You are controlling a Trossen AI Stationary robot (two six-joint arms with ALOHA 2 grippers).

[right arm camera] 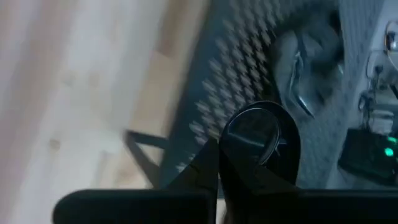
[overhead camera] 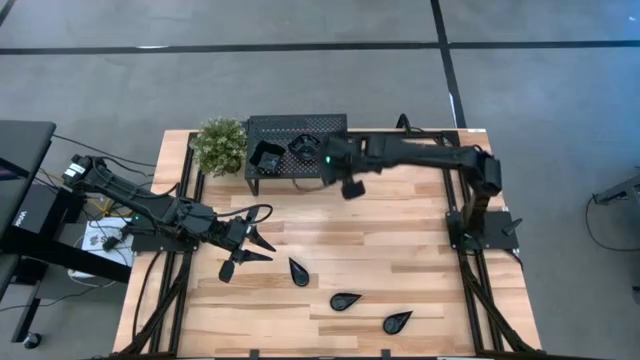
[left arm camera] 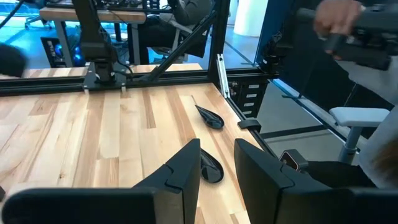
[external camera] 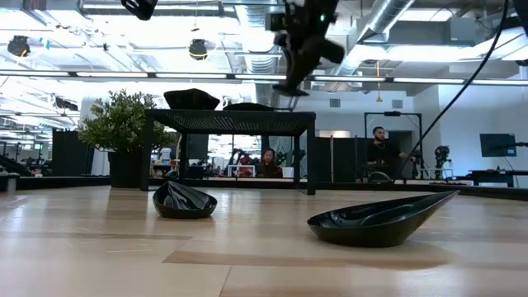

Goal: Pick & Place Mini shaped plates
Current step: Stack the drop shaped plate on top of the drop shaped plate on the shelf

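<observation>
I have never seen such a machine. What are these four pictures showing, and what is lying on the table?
It is a robot with two dark arms working at a wooden table. One picture looks down from above, one looks level across the tabletop, and two come from cameras on the wrists. The left claw is open over the wood and holds nothing. The right claw grips a small teardrop plate near the black perforated stand. Three teardrop plates lie on the table.
</observation>
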